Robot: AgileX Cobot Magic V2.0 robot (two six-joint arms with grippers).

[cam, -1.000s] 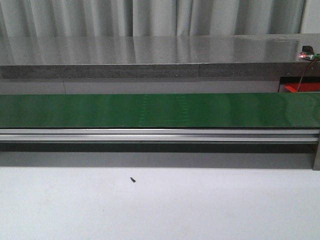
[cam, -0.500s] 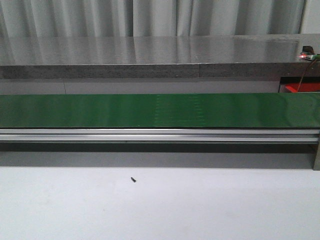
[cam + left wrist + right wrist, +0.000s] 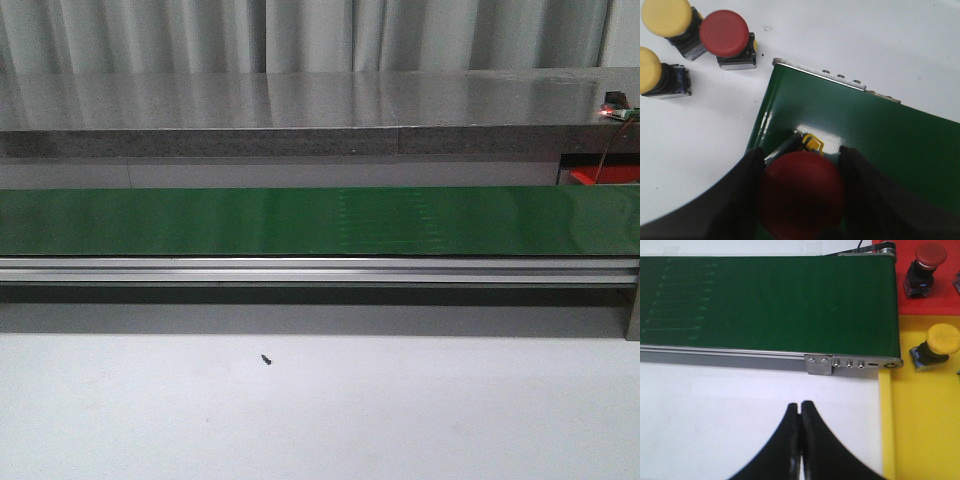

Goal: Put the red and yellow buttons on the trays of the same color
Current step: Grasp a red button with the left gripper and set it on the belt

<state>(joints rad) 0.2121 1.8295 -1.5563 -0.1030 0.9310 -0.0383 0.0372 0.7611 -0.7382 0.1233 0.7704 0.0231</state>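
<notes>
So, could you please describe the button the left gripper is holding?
Find the green conveyor belt at its end. The left gripper is shut on a red button over it, the only one on the belt; the other three sit on the white table.

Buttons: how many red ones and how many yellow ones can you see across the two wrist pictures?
Red buttons: 3
Yellow buttons: 3
Total: 6

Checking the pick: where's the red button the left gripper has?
Left wrist view: red button sits between the left gripper's fingers, over the green belt's end.
</notes>
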